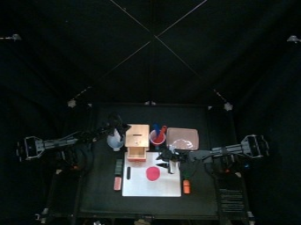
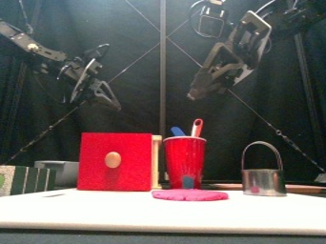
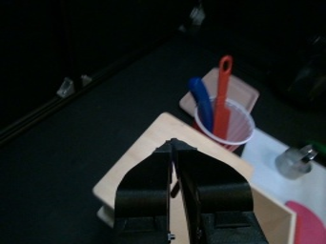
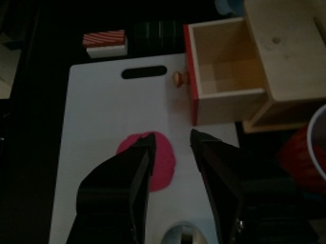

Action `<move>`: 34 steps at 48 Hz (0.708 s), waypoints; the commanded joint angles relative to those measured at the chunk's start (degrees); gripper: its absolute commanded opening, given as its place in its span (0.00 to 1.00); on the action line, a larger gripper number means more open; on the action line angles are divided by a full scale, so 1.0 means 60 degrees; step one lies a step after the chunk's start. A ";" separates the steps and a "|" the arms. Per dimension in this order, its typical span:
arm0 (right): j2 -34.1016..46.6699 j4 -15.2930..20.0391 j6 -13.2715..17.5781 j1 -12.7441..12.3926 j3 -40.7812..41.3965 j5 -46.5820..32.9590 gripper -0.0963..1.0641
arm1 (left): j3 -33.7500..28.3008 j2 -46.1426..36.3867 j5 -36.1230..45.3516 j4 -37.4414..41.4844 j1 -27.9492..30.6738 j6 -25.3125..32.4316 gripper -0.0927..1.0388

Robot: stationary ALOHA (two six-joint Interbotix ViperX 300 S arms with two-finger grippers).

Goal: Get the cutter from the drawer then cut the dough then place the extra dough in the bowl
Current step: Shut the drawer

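One dough disc (image 2: 190, 195), one cutter (image 2: 262, 180), one cup (image 2: 185, 160) holding two knives (image 2: 196, 127); left pincer (image 3: 173, 149) clenched, right pincer (image 4: 173, 139) released

— What sits straight on the table (image 1: 94, 200)?
— A white cutting board (image 1: 139, 188), flat, toward the front middle. Just behind it stands a pale wooden box (image 4: 291, 62), its red-fronted drawer (image 4: 230, 62) open over the board's edge.
— And beside those?
— A flat pink tray (image 1: 184, 138) lies right of the box. Off the board's left end are a dark green toy sushi roll (image 2: 32, 179) and a small red toy (image 1: 116, 183).
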 commanded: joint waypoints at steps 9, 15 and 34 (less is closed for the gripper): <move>0.1421 -0.0322 0.0044 -0.0059 -0.0981 -0.1157 0.57 | -0.2915 0.2036 0.3149 0.2051 0.0850 0.0029 0.47; 0.2139 -0.0337 0.0088 -0.0015 -0.1567 -0.1143 0.44 | -0.4102 0.3252 0.4204 0.2520 0.0894 0.0044 0.46; 0.3193 -0.0337 0.0088 0.0088 -0.2461 -0.1143 0.18 | -0.5991 0.4775 0.6372 0.3633 0.1187 0.1201 0.45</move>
